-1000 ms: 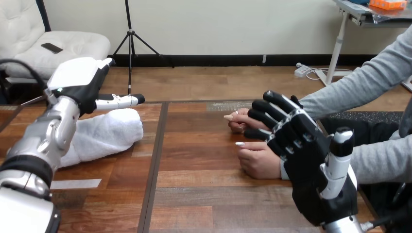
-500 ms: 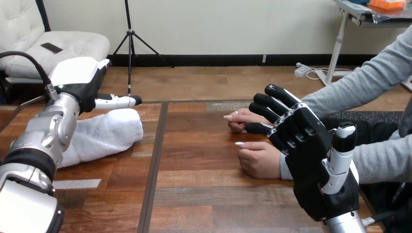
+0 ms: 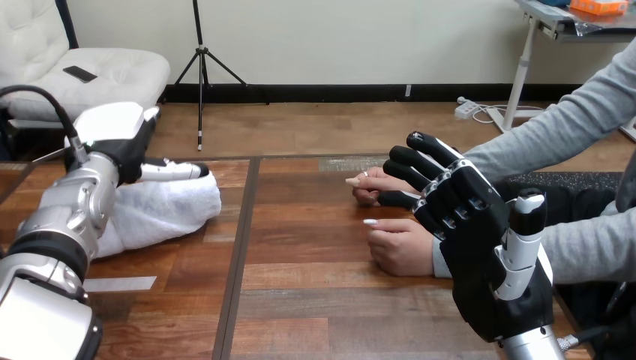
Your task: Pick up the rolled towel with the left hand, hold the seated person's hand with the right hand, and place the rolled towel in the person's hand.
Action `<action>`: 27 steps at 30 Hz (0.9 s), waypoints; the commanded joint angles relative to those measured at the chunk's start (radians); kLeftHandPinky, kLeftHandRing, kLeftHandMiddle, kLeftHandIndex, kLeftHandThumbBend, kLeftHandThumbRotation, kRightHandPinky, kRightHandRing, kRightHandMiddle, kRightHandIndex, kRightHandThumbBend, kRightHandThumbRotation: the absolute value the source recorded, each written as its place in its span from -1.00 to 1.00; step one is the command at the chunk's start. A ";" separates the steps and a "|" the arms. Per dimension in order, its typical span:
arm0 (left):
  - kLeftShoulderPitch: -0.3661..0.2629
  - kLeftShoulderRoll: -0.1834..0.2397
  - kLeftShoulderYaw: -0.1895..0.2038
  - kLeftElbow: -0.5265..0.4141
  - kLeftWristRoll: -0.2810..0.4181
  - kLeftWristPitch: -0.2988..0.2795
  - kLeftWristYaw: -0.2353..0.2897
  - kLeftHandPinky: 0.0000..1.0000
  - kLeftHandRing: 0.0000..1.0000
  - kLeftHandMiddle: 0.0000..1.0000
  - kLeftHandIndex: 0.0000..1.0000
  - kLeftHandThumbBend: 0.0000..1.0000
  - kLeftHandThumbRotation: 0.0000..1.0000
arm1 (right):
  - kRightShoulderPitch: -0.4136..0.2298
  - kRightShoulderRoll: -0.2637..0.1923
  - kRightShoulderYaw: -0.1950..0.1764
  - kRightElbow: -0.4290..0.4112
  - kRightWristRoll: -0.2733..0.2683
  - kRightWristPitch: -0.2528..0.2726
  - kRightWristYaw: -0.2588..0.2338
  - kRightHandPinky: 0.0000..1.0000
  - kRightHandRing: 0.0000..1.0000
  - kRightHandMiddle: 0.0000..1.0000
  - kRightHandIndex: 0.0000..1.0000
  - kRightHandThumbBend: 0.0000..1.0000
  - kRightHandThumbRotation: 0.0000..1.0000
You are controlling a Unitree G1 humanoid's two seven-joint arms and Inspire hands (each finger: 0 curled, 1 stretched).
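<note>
Left hand (image 3: 112, 131) is lowering over the towel (image 3: 161, 210) on the tabletop (image 3: 315, 300); whether it grips, cannot tell. Right hand (image 3: 480, 247) spread wide, empty, beside the person's near hand (image 3: 397, 244).

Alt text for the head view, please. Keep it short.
The robot's right hand, fingers straight and spread, is raised beside the person's nearer hand and farther hand, which rest on the wooden table. At the table's left, its left hand is over a white rolled towel, one straight finger along its top.
</note>
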 commanded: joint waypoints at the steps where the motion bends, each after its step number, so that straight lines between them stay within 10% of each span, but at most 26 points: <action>1: -0.079 -0.013 -0.014 0.001 -0.004 0.027 -0.014 0.82 0.88 0.90 0.91 0.61 0.52 | -0.062 0.011 -0.007 0.005 0.002 -0.027 -0.003 0.41 0.64 0.62 0.62 0.76 1.00; 27: -0.074 -0.006 -0.007 0.012 -0.019 0.117 -0.102 0.93 0.98 1.00 0.99 0.73 0.65 | -0.059 0.014 -0.002 -0.006 -0.004 -0.025 -0.016 0.40 0.62 0.60 0.59 0.79 1.00</action>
